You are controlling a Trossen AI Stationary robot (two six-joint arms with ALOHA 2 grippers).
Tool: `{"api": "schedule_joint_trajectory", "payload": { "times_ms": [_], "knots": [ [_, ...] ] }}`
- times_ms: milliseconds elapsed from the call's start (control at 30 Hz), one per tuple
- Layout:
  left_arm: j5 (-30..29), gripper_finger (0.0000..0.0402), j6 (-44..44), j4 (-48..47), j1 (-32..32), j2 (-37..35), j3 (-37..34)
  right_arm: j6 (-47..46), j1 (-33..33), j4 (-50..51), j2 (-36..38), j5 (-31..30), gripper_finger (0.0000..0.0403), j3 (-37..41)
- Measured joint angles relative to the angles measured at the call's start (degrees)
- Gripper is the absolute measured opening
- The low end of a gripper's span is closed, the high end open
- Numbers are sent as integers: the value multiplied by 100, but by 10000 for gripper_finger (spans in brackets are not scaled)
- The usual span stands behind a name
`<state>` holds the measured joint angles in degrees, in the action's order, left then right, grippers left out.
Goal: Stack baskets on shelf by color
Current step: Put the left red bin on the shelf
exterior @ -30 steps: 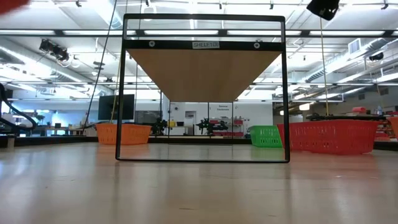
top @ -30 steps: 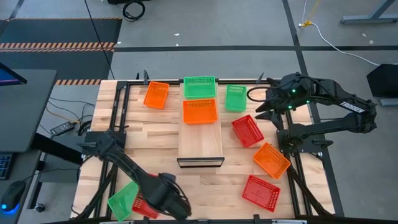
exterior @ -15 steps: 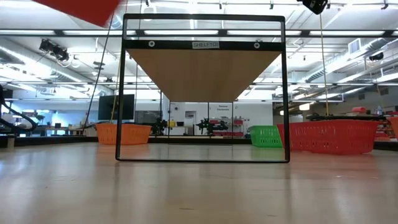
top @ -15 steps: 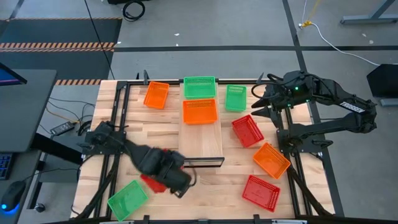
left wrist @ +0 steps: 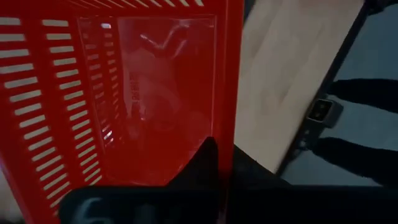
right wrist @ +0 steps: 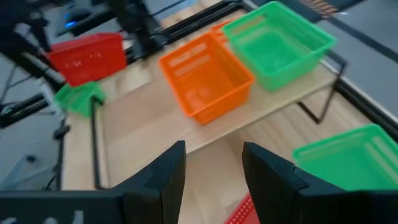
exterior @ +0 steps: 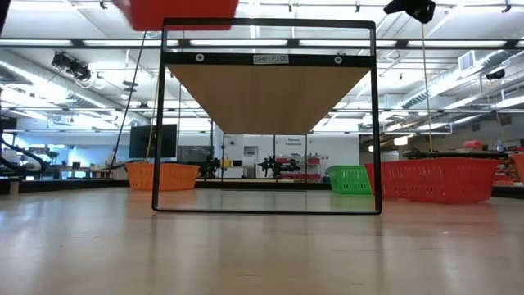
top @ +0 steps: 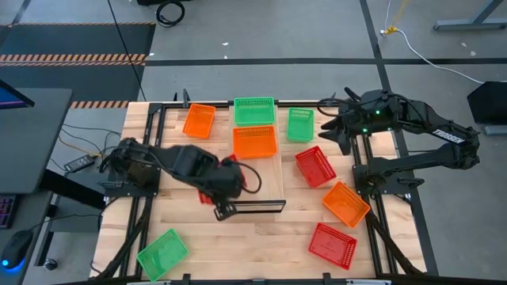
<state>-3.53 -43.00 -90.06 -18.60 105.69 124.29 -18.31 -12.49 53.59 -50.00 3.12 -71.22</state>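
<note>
left gripper [top: 228,176], clamped on a red basket [left wrist: 124,93], hangs at the shelf's [top: 265,182] bare near end; right gripper [right wrist: 211,163] waits, fingers parted, empty.

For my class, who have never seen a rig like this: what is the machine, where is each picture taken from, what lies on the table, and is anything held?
Two robot arms work at a wooden table. One camera looks straight down, one sits at tabletop height, and one rides on each wrist. On the shelf stand a green basket and an orange basket. More green, orange and red baskets lie around it. The left end effector carries a red basket at the shelf's near end. The right end effector hovers open behind the table's right side, holding nothing.
</note>
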Motion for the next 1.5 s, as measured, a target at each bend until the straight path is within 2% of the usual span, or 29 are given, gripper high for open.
{"api": "schedule_joint_trajectory", "payload": {
  "times_ms": [267, 367, 567, 733, 1100, 1500],
  "knots": [
    [-81, 1, 2303, 2, 392, 32, 0, -472, 0, 4, 0, -868, 164, 0],
    [-121, 1, 2696, 84, 512, 144, -8, -610, 0, 6, 0, -941, 164, -2],
    [-586, 3, 3150, 725, 706, 344, 0, -654, 0, 11, -52, -952, 164, 0],
    [-584, 4, 3216, 1055, 830, 645, 0, -801, 0, 36, -142, -931, 164, 0],
    [-458, 5, 2984, 1568, 773, 1036, 2, -337, 0, 48, -186, -778, 164, 0],
    [-161, 7, 2913, 1371, 670, 1281, -4, -103, 0, 48, -186, -757, 164, 0]
  ]
}}
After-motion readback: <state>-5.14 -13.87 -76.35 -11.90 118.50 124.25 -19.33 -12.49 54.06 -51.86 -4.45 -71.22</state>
